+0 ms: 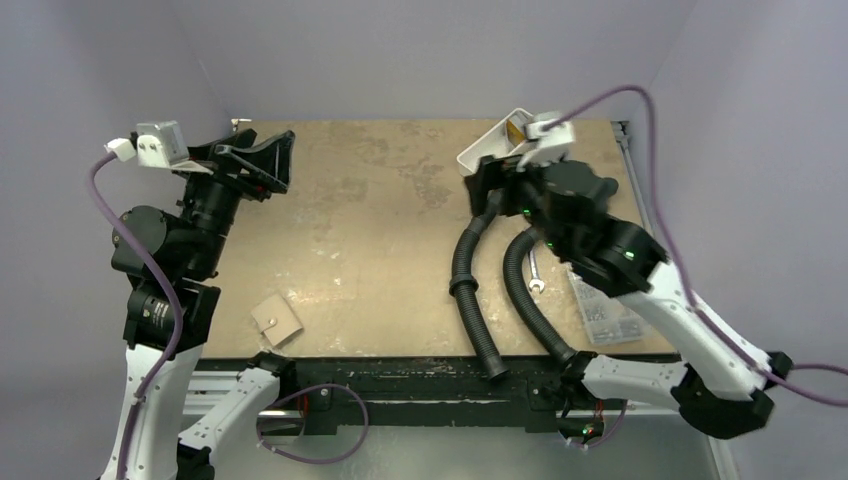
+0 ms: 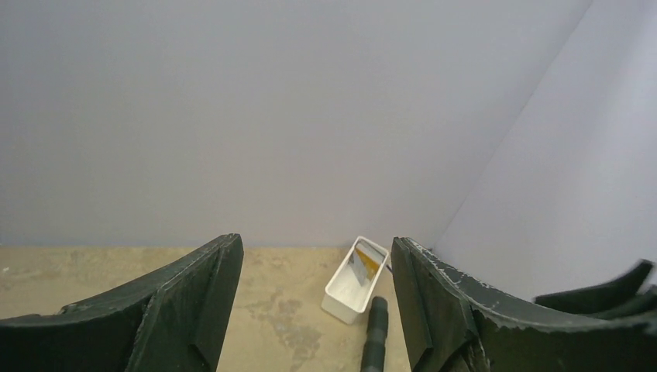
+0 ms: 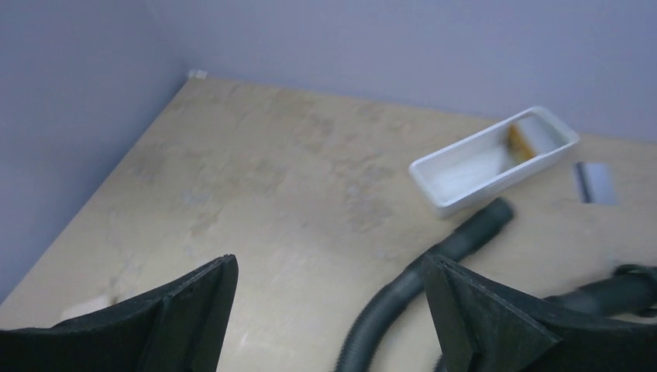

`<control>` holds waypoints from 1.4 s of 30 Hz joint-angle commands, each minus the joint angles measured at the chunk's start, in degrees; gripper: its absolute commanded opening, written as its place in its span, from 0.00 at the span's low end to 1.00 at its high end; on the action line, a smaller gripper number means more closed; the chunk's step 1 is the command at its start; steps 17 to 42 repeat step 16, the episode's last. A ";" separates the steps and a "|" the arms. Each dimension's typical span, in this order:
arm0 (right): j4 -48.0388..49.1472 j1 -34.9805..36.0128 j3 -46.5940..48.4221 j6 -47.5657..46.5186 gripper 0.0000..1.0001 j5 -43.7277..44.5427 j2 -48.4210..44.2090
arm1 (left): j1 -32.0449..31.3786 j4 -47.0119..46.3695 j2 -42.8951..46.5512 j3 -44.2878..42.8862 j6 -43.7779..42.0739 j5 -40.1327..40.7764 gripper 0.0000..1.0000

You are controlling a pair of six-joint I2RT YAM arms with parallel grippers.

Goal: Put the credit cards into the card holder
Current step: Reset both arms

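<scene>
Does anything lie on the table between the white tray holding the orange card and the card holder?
Nothing visible does. The orange card sits in the white tray at the far right, the card holder lies near left, with only tabletop between. The black hoses lie just right of that line.

Top cam looks down from above/behind; both wrist cams face far wall [image 2: 232,116], sharing white tray [image 2: 338,304].
</scene>
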State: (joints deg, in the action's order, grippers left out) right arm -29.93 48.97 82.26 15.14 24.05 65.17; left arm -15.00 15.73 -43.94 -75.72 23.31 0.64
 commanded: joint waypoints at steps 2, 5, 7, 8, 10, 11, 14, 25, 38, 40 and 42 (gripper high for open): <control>-2.53 -0.08 5.28 -9.87 0.99 18.85 -10.52 | 0.24 -9.25 0.25 0.42 -1.07 2.78 0.75; 0.21 -0.10 5.98 -13.52 0.99 23.74 -15.07 | 0.26 -10.27 0.22 0.55 -1.24 3.46 0.75; 1.48 -0.10 6.22 -14.75 0.99 24.48 -17.31 | 0.24 -10.64 -0.06 0.58 -1.18 3.49 0.75; 2.04 -0.10 6.19 -14.86 0.99 24.61 -18.30 | 0.24 -10.77 -0.27 0.55 -1.12 3.53 0.75; 2.73 -0.10 5.72 -14.87 0.99 25.16 -20.13 | 0.24 -11.02 -0.50 0.55 -0.88 3.45 0.75; 2.29 -0.10 5.52 -14.87 0.99 24.25 -21.02 | 0.24 -11.08 -0.60 0.57 -0.75 3.43 0.75; 1.18 -0.10 4.64 -13.43 0.99 20.56 -22.50 | 0.24 -11.24 -0.71 0.52 -0.64 3.08 0.74; 0.56 -0.09 4.55 -12.50 0.99 22.00 -22.68 | 0.24 -11.17 -0.64 0.57 -0.63 2.97 0.74; 0.56 -0.09 4.55 -12.50 0.99 22.00 -22.68 | 0.24 -11.17 -0.64 0.57 -0.63 2.97 0.74; 0.56 -0.09 4.55 -12.50 0.99 22.00 -22.68 | 0.24 -11.17 -0.64 0.57 -0.63 2.97 0.74; 0.56 -0.09 4.55 -12.50 0.99 22.00 -22.68 | 0.24 -11.17 -0.64 0.57 -0.63 2.97 0.74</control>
